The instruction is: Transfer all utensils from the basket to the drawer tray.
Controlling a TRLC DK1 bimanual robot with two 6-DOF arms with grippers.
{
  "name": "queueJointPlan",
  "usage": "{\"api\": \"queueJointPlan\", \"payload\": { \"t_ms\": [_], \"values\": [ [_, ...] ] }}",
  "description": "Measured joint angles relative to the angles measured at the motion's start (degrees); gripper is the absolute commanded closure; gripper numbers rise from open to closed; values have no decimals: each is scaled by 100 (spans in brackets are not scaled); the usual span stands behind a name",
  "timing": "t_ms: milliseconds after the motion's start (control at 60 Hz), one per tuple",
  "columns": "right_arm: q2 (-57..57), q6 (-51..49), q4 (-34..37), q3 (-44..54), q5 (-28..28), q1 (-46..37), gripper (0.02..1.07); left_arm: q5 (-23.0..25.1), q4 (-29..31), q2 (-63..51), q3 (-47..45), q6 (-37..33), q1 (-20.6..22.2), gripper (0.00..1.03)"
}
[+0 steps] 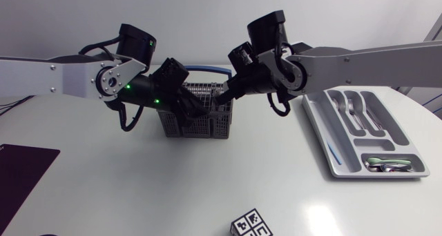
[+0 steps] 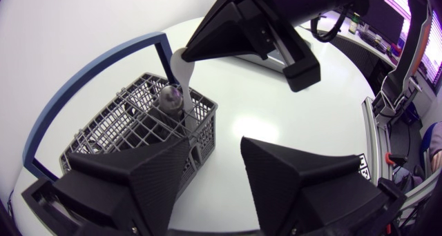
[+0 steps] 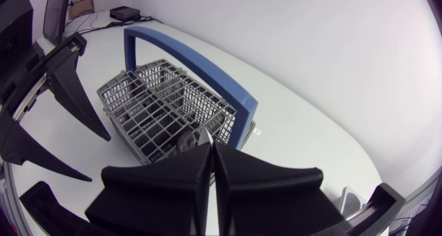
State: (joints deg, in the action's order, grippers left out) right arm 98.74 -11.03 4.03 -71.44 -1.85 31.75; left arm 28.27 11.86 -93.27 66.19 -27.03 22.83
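On the table (image 1: 207, 188), right pincer (image 3: 211, 153) pinches a utensil (image 2: 184, 74) over basket (image 2: 103, 132).

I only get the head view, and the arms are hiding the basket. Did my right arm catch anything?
Observer: Yes. In the left wrist view the right gripper is shut on a white-handled utensil.
Child: Is it out of the basket yet?
Observer: No. Its grey end is down in a corner compartment of the basket.
Child: And what's my left one doing?
Observer: The left gripper is open, with nothing between its fingers, close by the basket.
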Motion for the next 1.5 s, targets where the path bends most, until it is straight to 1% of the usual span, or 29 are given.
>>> {"api": "queueJointPlan", "payload": {
  "t_ms": [200,267,517,567,767,867,917,1100,1183,1283,1417,1500],
  "values": [
    [-352,-214,-264,256,-151,85,101,0,0,111,0,0,50,46],
    [-459,-271,-341,358,-170,85,101,0,-2,142,0,2,59,41],
    [-979,-623,-730,870,-188,133,101,0,-17,227,0,20,125,40],
    [-1134,-713,-754,975,-186,144,101,0,-17,243,0,20,127,38],
    [-1569,-964,-863,1097,-66,149,101,0,-20,376,0,22,129,38],
    [-1685,-1080,-852,1182,85,149,101,0,-17,407,0,22,131,37],
    [-1742,-1182,-756,1209,219,146,101,0,22,444,0,22,136,35],
    [-2002,-1521,-50,1211,1169,-146,101,15,251,763,0,15,240,35],
    [-2138,-1725,409,1209,1705,-380,101,28,369,911,0,-9,306,35],
    [-2236,-1967,903,1204,2155,-542,101,46,483,1005,0,-136,380,35],
    [-2295,-2293,1622,1165,2745,-634,101,46,629,1034,0,-337,575,35],
    [-2299,-2494,1969,1137,2986,-638,101,48,669,1054,-20,-461,741,35]
  ]
}}
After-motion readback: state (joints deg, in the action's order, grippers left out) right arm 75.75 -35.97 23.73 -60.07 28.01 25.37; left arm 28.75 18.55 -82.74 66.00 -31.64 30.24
